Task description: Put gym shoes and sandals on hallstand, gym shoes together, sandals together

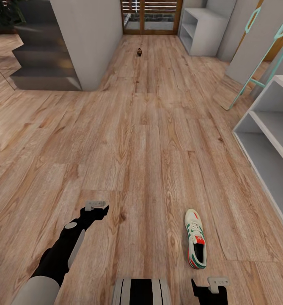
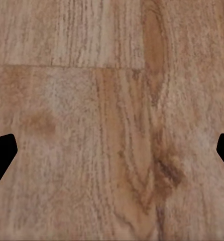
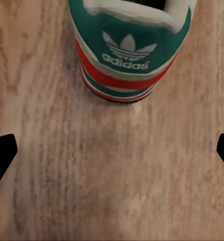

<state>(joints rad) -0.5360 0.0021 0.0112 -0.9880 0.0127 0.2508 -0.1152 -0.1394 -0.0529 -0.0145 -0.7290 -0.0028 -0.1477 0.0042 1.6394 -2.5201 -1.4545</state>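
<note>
R pincer [image 1: 211, 289] wide, just behind gym shoe [image 1: 196, 244] heel | L pincer [image 1: 95, 207] prob. wide over floor [image 1: 141, 140]

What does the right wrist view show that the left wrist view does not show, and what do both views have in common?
The right wrist view shows the heel of one gym shoe: a green heel patch with a white logo, a red band under it, standing on the corridor floor beyond the open fingers. The left wrist view has no shoe; it shows bare planks with a dark knot in the grain. Both views share the light brown wood floor and two dark fingertips at the picture edges, set wide apart and holding nothing.
</note>
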